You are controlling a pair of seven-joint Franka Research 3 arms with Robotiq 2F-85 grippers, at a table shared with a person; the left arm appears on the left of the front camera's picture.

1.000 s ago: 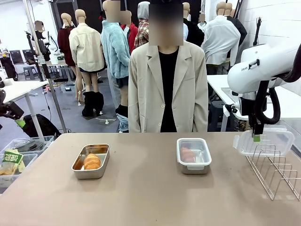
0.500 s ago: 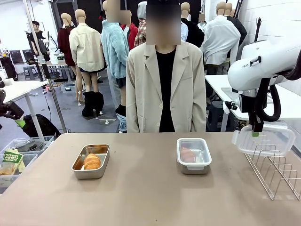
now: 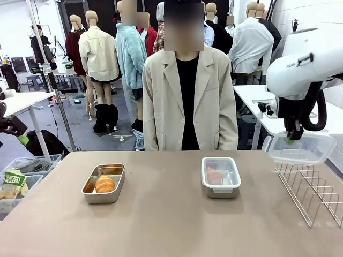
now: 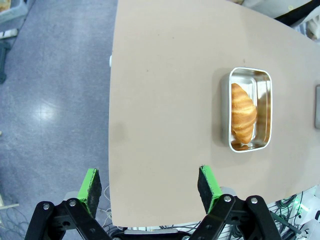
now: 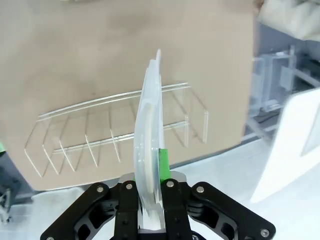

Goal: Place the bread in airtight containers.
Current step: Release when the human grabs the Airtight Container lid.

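Right gripper (image 3: 290, 140) is clamped on a clear lid (image 3: 300, 148), held in the air above the wire rack (image 3: 312, 193) at the table's (image 3: 161, 225) right edge. In your right wrist view the lid (image 5: 149, 135) runs edge-on between the fingers, with the rack (image 5: 115, 132) below it. Left gripper (image 4: 149, 185) is spread wide with nothing in it, hanging over the table's left edge. Open pan (image 3: 104, 183) with one roll (image 3: 105, 183) sits left of centre; the lidded pan (image 3: 221, 176) sits right of centre, well apart. Near half of the table is bare. A person (image 3: 187, 96) stands at the far edge.
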